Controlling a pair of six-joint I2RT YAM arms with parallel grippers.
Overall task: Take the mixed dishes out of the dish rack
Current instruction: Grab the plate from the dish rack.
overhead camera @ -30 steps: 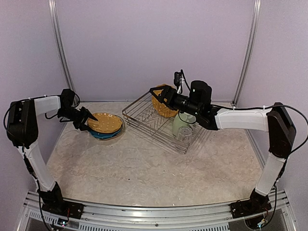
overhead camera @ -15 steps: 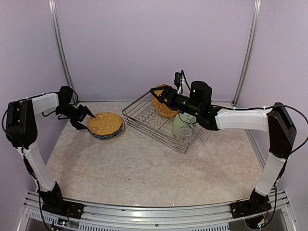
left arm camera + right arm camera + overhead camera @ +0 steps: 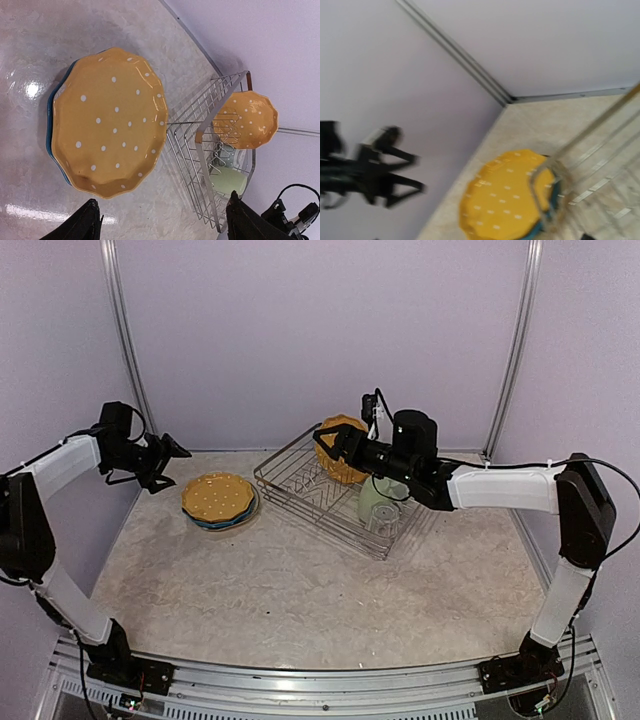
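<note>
Over the desk (image 3: 300, 590), left tool (image 3: 164, 212) hung spread, empty; right tool (image 3: 326, 440) perhaps pinched the racked plate (image 3: 246, 120), which might snag rack (image 3: 300, 485) wires.

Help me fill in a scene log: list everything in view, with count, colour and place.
orange plates: 2, orange with white dots; one on top of the stack left of the rack, one standing at the rack's far end
blue plate: 1, blue; under the stacked orange plate, only its edge showing
mug: 1, pale green; in the rack
glass: 1, clear; in the rack, just in front of the mug
rack: 1, silver wire; on the table
table: 1, beige marbled
left gripper: 1, black; open, empty, left of the stack
right gripper: 1, black; at the racked plate's rim, grip unclear
</note>
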